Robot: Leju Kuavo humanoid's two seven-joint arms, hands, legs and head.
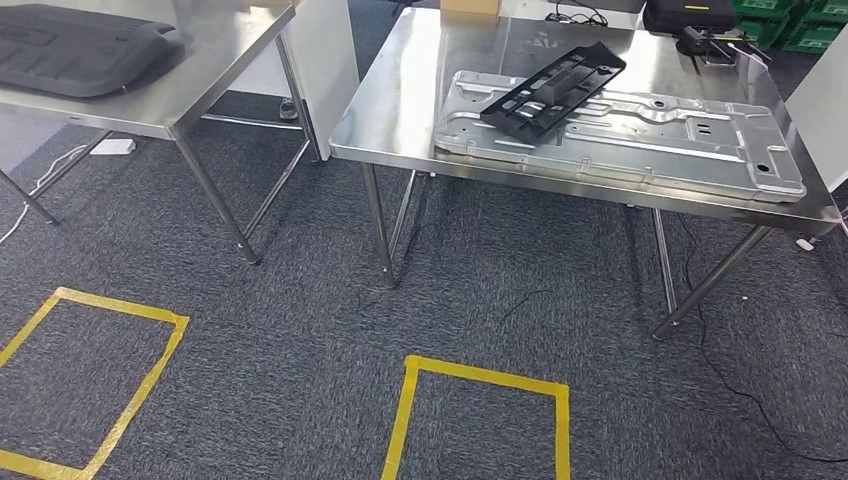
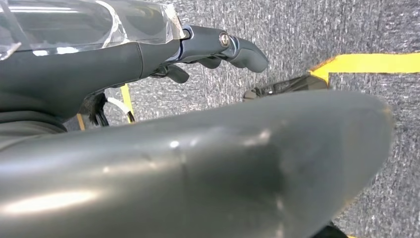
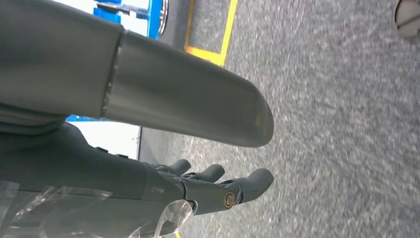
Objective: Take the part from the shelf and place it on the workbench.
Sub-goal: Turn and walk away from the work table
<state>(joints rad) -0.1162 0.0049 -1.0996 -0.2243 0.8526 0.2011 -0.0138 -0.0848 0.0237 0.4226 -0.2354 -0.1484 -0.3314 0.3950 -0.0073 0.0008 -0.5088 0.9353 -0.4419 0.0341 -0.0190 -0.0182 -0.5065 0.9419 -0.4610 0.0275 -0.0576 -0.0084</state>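
My left hand (image 2: 218, 54) hangs at my side over grey carpet (image 2: 307, 29), its dark fingers (image 2: 247, 52) held out loosely with nothing between them, and the thick grey thumb (image 2: 198, 168) standing well off from them. A strip of yellow floor tape (image 2: 369, 63) lies on the carpet beyond the fingertips. My right hand (image 3: 208, 186) hangs the same way: fingers (image 3: 255, 183) extended side by side and slightly apart, thumb (image 3: 188, 106) away from them, gripping nothing, with carpet under it and a corner of yellow tape (image 3: 218, 49) farther off.

The part (image 1: 555, 88) is far from both hands, ahead of me and up on the workbench (image 1: 400, 110), a steel-topped table on thin legs. It is a flat black piece, long and roughly rectangular, with ribbing and slot-like openings along its length and one end cut at a slant. It lies at an angle across the left end of a large silver stamped metal panel (image 1: 650, 135) that covers much of the benchtop; one end of the part seems raised off the panel, though I cannot tell for certain.

A second steel table (image 1: 200, 85) stands off to my left with a dark moulded tray-like piece (image 1: 80, 50) on it. Two yellow tape squares (image 1: 480, 420) mark the carpet in front of me.
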